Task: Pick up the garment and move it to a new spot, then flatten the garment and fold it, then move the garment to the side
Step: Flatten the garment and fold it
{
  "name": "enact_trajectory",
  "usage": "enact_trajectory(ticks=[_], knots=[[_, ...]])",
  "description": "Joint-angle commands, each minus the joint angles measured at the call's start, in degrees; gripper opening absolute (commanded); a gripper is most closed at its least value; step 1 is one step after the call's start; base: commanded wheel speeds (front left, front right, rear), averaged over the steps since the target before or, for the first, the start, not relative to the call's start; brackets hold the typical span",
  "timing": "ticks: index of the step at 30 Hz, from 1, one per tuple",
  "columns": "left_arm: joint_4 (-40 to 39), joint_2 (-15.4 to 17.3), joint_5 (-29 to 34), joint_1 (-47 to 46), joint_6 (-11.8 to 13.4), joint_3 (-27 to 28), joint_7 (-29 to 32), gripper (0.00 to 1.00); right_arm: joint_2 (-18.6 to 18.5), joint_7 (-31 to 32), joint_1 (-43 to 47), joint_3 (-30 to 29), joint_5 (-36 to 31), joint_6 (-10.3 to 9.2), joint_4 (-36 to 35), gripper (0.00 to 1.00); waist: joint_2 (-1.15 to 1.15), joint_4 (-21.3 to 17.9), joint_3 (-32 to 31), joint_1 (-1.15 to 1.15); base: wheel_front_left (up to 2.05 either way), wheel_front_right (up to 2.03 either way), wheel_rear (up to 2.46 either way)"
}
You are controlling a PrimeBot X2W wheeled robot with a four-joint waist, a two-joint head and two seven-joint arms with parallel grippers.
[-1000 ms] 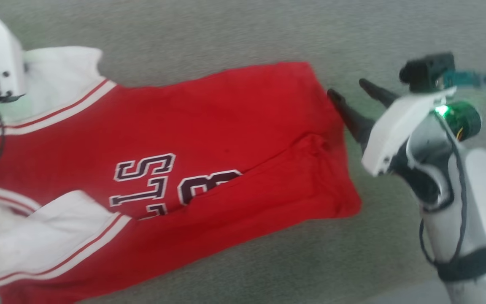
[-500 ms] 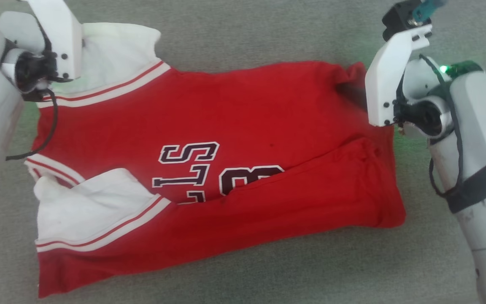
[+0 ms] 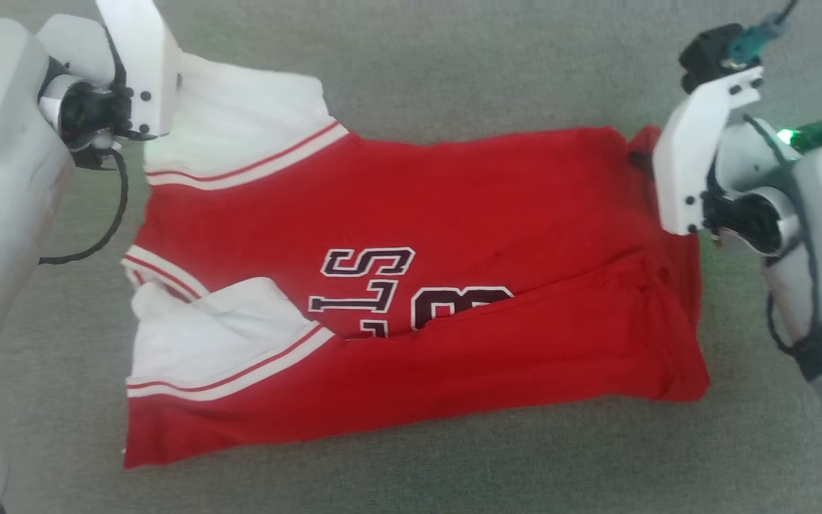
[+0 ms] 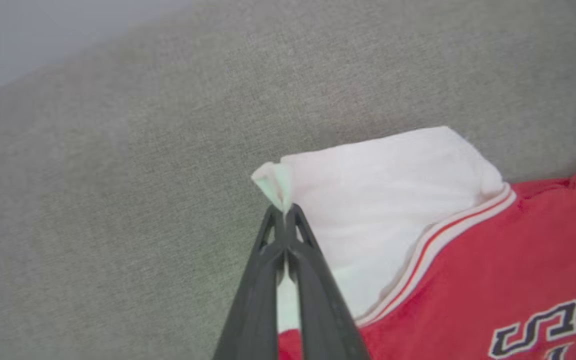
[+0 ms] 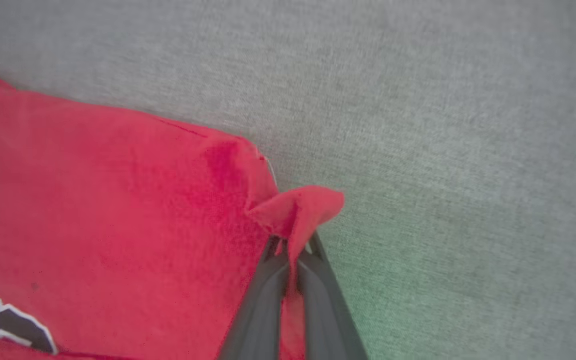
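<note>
The left gripper (image 4: 284, 214) has its jaws pressed together on a pinch of white cloth. This is the outer corner of one white sleeve (image 4: 383, 200), and its tip pokes up just past the fingertips. From that pinch the sleeve spreads away toward the other gripper, as far as its red-and-white striped trim and the red body beyond it.

The right gripper (image 5: 290, 246) is likewise clamped on cloth. A red hem corner (image 5: 308, 205) is caught between its jaws and curls over their tips in a small peak. The red body runs from there back toward the left jaws.

Between the two pinches the garment (image 3: 468, 207) lies stretched lengthwise on the grey fabric surface (image 3: 454, 64). Its far long edge spans from one set of jaws to the other. On the side away from both jaws, the near long edge is folded up over the body. It covers part of the dark print (image 3: 382, 285), where "LS" and a "3" can be read. The second sleeve (image 3: 218, 335) lies folded in on the red, well apart from the left jaws. Past both pairs of fingertips there is grey fabric.
</note>
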Motion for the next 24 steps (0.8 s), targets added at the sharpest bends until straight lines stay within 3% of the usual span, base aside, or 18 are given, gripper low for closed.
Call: enact_trajectory(ticks=[1,7,12,16,24], knots=[[-1.4,0.6,0.4,0.2,-0.3,-0.7,1.0,0.00,-1.6,-0.6,1.8,-0.4,0.9,0.00,-1.9,0.00,0.00,1.7,-2.3,0.00,0.00,0.00,0.00],[-6.7,2.3,-0.1,2.6,0.0,-1.3,2.7,0.00,-3.8,0.1,6.6,-2.5,1.9,0.00,-8.2,0.00,0.00,3.5,-4.7,0.00,0.00,0.00,0.00],[-17.0,5.9,0.3,6.5,3.1,-2.4,4.6,0.00,-5.0,2.2,13.2,-6.7,1.5,0.01,-16.3,0.00,0.00,4.9,-6.4,0.00,0.00,0.00,0.00],[-30.1,10.9,-0.2,11.5,8.3,-3.0,6.9,0.00,-4.5,5.2,20.0,-11.1,0.7,0.00,-22.8,0.00,0.00,5.8,-7.3,0.00,0.00,0.00,0.00],[-57.7,22.3,-3.5,24.9,22.0,-3.3,8.6,0.00,0.1,10.3,32.7,-19.2,-1.3,0.01,-33.0,0.00,0.00,6.6,-7.5,0.00,0.00,0.00,0.00]])
